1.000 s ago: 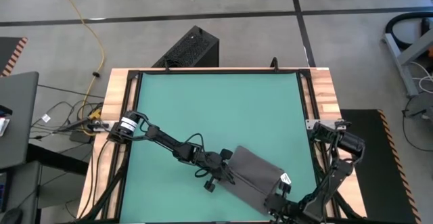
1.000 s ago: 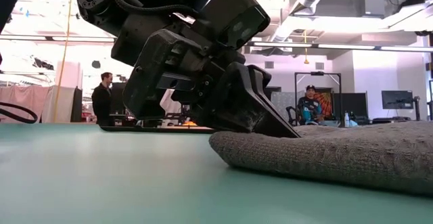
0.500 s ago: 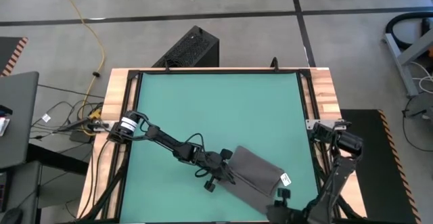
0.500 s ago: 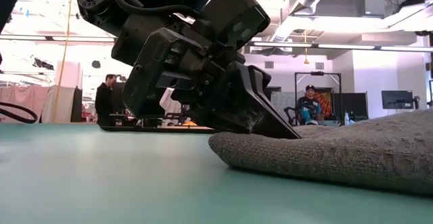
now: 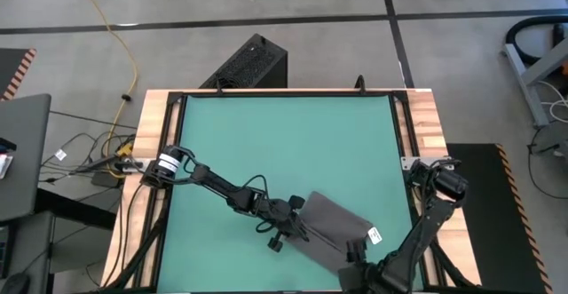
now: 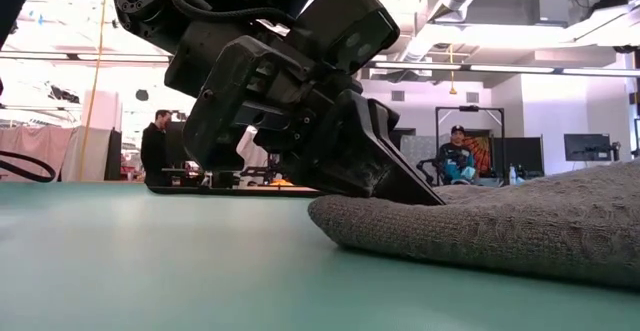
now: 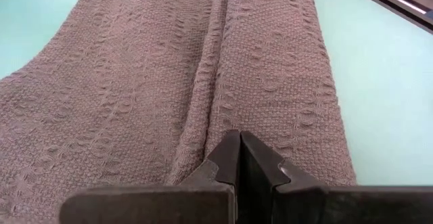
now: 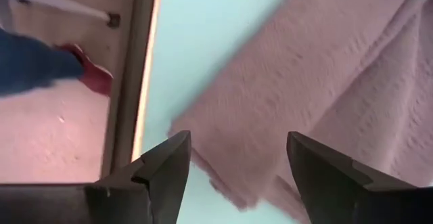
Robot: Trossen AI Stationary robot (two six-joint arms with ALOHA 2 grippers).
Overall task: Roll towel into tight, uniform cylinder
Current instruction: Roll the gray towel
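towel [image 5: 333, 229] near edge – under right gripper [image 8: 237, 166]

Both arms are dark, near-black, built of slim jointed links. The left arm [image 5: 213, 184] carries a silver-white ring with a dark band at its base end, and thin black cables loop beside its middle joints. Its pincer [image 6: 385, 176] is a blocky black housing of stepped, angular plates tapering to wedge-shaped fingers. The right pincer [image 8: 237, 170] has two matte black, faceted fingers [image 8: 169, 170] with slanted inner faces.
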